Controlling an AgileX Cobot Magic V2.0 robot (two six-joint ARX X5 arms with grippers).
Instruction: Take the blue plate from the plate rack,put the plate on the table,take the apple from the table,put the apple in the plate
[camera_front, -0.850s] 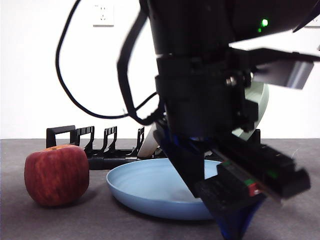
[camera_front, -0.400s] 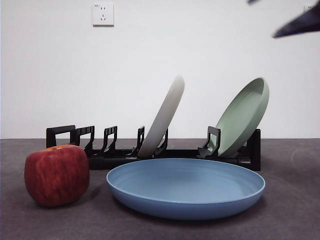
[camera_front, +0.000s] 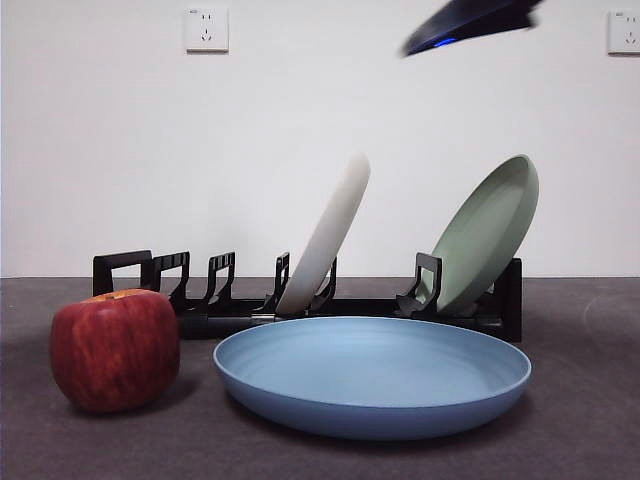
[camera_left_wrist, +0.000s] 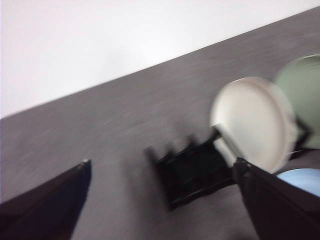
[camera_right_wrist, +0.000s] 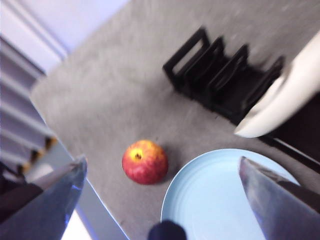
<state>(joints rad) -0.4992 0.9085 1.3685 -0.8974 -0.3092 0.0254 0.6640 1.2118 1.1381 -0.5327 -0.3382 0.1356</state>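
Blue plate (camera_front: 371, 376): lying flat and empty at the near edge of the table (camera_front: 590, 420), rim up.
Apple (camera_front: 115, 349): sitting upright on the table just beside the plate, not touching it.
Rack (camera_front: 300, 305): standing behind both, carrying a cream plate (camera_front: 325, 235) leaning mid-rack and a green plate (camera_front: 488, 232) leaning at the end away from the loop handle.
Right end effector (camera_right_wrist: 160, 200): hanging high over the table, tilted, jaws spread wide and gripping nothing; apple and plate are lying well below, between the jaws in its wrist view.
Left end effector (camera_left_wrist: 165, 200): hovering high, jaws apart and empty, looking toward the rack; the picture is blurring.
A dark tip (camera_front: 470, 20) is showing at the top of the front view; which arm, cannot tell.
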